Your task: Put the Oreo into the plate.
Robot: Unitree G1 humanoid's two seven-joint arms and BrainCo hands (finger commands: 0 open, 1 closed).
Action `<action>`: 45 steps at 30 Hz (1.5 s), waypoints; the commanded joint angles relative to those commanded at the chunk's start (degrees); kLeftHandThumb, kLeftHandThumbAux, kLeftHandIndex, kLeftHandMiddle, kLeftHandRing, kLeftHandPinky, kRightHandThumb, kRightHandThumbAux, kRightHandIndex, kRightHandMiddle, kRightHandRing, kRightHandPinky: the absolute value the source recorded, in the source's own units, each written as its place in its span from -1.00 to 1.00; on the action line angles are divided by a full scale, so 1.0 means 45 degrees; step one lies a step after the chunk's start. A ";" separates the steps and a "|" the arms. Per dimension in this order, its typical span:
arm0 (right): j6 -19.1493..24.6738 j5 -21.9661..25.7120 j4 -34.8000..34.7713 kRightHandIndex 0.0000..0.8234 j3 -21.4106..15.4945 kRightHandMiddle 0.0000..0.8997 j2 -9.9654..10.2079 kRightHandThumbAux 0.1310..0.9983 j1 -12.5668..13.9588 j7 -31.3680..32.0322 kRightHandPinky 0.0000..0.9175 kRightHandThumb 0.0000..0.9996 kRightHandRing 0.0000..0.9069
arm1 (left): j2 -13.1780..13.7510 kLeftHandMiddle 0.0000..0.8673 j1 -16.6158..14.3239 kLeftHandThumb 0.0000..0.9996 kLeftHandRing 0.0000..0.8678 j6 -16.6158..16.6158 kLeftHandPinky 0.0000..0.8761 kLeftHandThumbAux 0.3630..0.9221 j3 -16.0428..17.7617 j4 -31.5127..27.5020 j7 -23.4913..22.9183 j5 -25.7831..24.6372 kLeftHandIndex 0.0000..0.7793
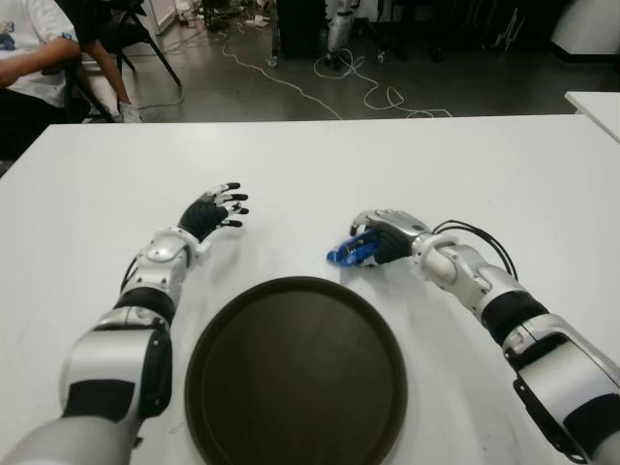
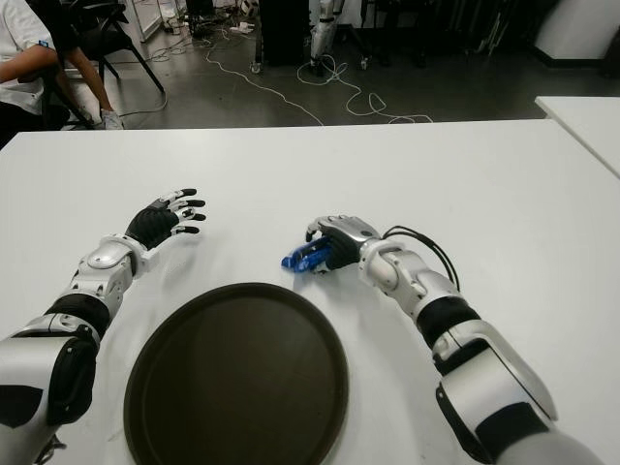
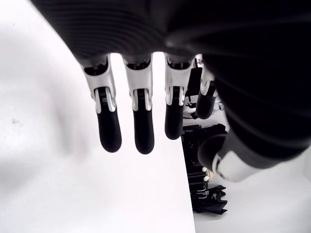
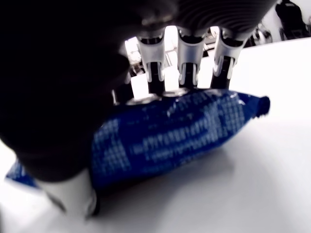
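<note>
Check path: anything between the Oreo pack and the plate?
Nothing visible. The right hand grips the Oreo pack on the table; only bare table separates it from the plate.

A broad white flat-topped desk point(image 1: 387, 165) carries a round dark brown plate point(image 1: 295, 373) near its front edge. Just beyond the plate's far right rim, a blue plastic Oreo packet point(image 1: 349, 254) lies on the desk.

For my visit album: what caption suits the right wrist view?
Robot's right hand closing its fingers over a blue Oreo packet on the white table.
</note>
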 joint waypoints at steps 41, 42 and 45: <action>0.0042 0.0178 0.0239 0.04 -0.0121 0.58 -0.0023 0.39 -0.0194 0.0011 0.47 0.38 0.55 | -0.0044 -0.51 0.0005 -1.00 -0.40 0.0003 -0.27 0.06 0.0066 -0.0013 -0.0023 -0.0090 -0.67; 0.0047 0.0173 0.0236 0.04 -0.0118 0.58 -0.0024 0.39 -0.0196 0.0009 0.47 0.38 0.55 | -0.0043 -0.51 0.0003 -1.00 -0.40 0.0006 -0.28 0.08 0.0065 -0.0011 -0.0024 -0.0089 -0.67; 0.0067 0.0109 0.0218 0.04 -0.0090 0.57 -0.0030 0.39 -0.0187 -0.0160 0.48 0.38 0.55 | -0.0039 -0.51 -0.0009 -1.00 -0.40 0.0039 -0.28 0.08 0.0074 -0.0005 -0.0066 -0.0106 -0.67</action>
